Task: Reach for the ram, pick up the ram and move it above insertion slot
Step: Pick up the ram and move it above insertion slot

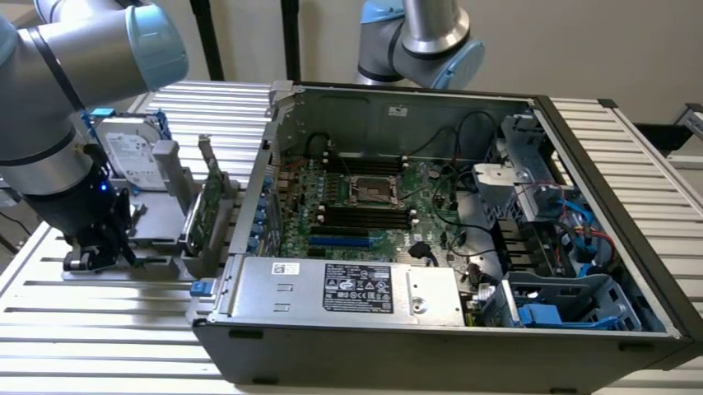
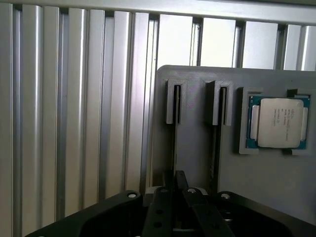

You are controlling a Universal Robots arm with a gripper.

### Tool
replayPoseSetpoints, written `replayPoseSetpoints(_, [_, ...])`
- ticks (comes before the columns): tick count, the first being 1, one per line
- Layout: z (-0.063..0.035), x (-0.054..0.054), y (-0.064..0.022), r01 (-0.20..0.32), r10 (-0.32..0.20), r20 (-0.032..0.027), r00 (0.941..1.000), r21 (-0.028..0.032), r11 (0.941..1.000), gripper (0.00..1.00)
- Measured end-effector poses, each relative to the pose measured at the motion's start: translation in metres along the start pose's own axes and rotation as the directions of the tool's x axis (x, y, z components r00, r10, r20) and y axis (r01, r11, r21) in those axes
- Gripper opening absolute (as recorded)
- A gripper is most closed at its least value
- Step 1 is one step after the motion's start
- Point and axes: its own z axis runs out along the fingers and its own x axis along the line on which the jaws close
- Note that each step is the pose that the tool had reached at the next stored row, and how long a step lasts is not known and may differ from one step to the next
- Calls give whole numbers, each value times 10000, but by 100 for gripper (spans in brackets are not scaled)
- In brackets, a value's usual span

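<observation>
Pinching the ram point(image 2: 176, 148): gripper point(image 2: 180, 195) is down on the grey holder point(image 2: 197, 79), fingers point(image 2: 165, 203) drawn in close on the stick's thin edge. Ram stands edge-on, seated in the holder's slotted guide, right at the gripper's tips. A second thin stick point(image 2: 217, 148) sits in the parallel guide just beside the gripper. Past that, further from the gripper, a CPU chip point(image 2: 279, 122) lies flat in a square recess of the same holder. Same holder also carries a hard drive point(image 1: 130, 156), upright behind the gripper, and a green expansion card point(image 1: 203, 214), upright between gripper and case. Holder rests on the slatted aluminium tabletop point(image 2: 74, 98). Open computer case point(image 1: 439, 346) is well apart from the gripper, toward the exterior view's right. It holds the motherboard point(image 1: 434, 183), where the insertion slot point(image 1: 363, 216) lies among parallel black rows.
</observation>
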Motion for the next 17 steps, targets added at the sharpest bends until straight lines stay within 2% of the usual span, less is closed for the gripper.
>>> replayPoseSetpoints(17, [0, 0, -2, -445, 445, 3, 9990, 13, 9990, 13])
